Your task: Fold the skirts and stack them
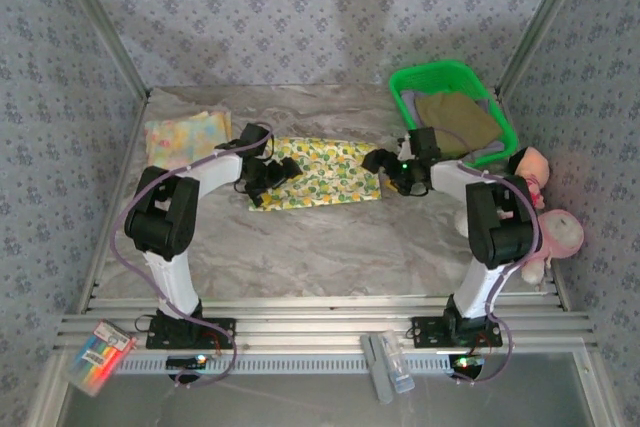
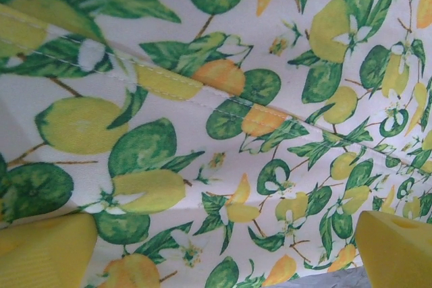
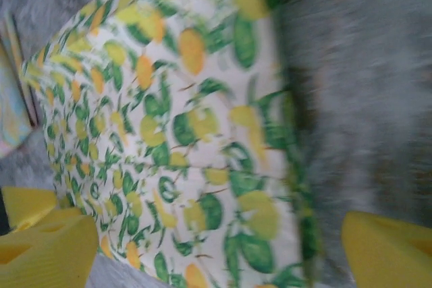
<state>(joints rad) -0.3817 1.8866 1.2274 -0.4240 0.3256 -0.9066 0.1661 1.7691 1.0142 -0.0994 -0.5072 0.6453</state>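
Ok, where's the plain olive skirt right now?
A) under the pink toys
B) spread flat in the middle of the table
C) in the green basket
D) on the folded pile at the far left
C: the olive skirt lies inside the green basket at the far right; the one spread flat mid-table is the fruit-print skirt.

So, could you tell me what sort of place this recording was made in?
Probably a robot test cell dressed as a home laundry corner: wallpaper-patterned panels in an aluminium frame enclose the table, with a fruit-print skirt spread out and a green basket holding more cloth.
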